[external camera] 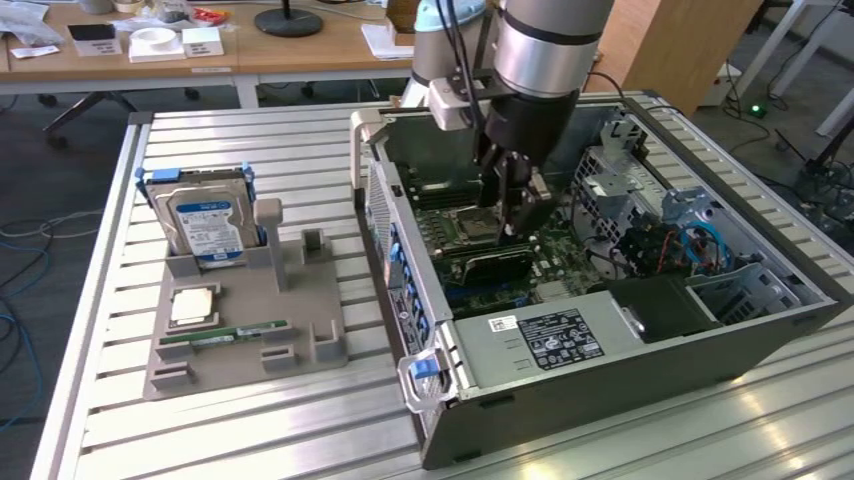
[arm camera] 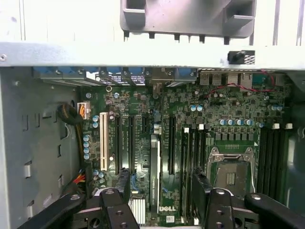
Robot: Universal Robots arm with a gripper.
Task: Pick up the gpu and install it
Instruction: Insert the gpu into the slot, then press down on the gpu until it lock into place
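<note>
Inside the open computer case (external camera: 747, 330), the gripper (external camera: 514, 215) hangs over the motherboard (arm camera: 143, 114) with fingers (arm camera: 206, 191) spread, holding nothing. Edge-on between them stands the gpu (arm camera: 154, 171), seated in a slot.

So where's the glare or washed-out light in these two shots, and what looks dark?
Exterior view: daylight glare on the slatted metal table, while the gripper sits dark over the motherboard. Wrist view: the case edge is blown out white; the motherboard below is evenly lit.
</note>
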